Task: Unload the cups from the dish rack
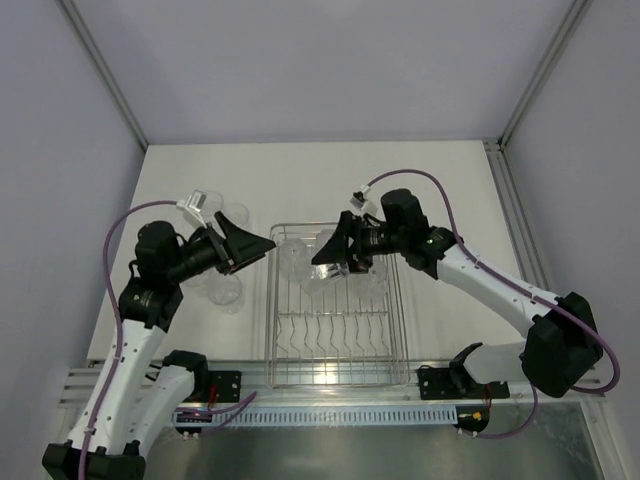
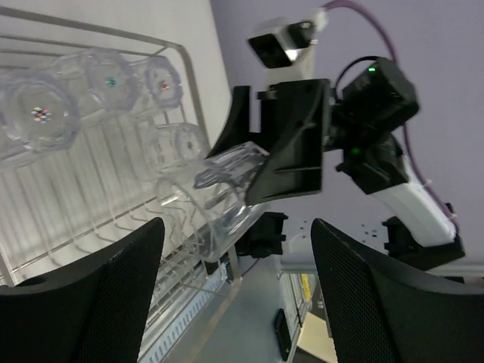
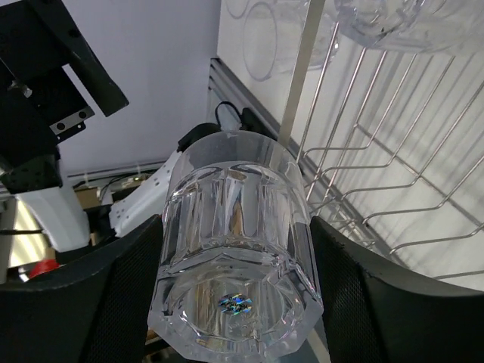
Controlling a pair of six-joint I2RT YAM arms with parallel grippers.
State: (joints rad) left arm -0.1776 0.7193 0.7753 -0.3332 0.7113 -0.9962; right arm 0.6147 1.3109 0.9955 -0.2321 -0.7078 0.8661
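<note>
Right wrist, pincer [image 3: 237, 302] clasping clear cup [image 3: 234, 219]

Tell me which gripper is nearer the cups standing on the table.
Left. The left gripper hangs open beside the table cups, at the dish rack's left rim; the right gripper holds a cup over the rack.

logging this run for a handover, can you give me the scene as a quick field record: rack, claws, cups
dish rack: on the table, between the two arms
left claw: open, holding nothing, at the rack's left edge, pointing toward the right claw
right claw: shut on held cup, above the rack's far half
cups in rack: several, clustered at the far end
cups off rack: at least one on the table left of the rack; count unclear
</note>
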